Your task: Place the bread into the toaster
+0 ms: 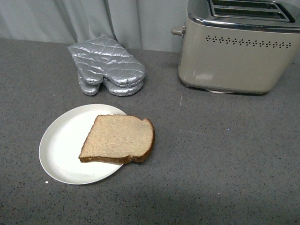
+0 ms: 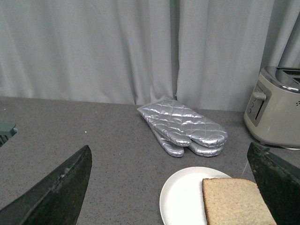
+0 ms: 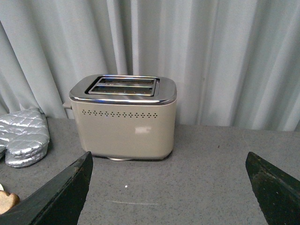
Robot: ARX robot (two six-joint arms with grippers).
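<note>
A flat slice of light-brown wholemeal bread with a darker crust (image 1: 119, 139) is seen lying on a round white plate (image 1: 52, 149). One end of the slice overhangs the rim on the side towards the toaster. The boxy beige-grey two-slot toaster with a chrome top (image 1: 236, 61) is set well apart from the plate, at the far right of the grey speckled counter (image 1: 225, 164). A quilted silver oven mitt (image 1: 108, 66) is laid beyond the plate. The left gripper (image 2: 168, 150) is held wide open, gripping nothing. The right gripper (image 3: 168, 157) is likewise spread open and is faced towards the toaster.
</note>
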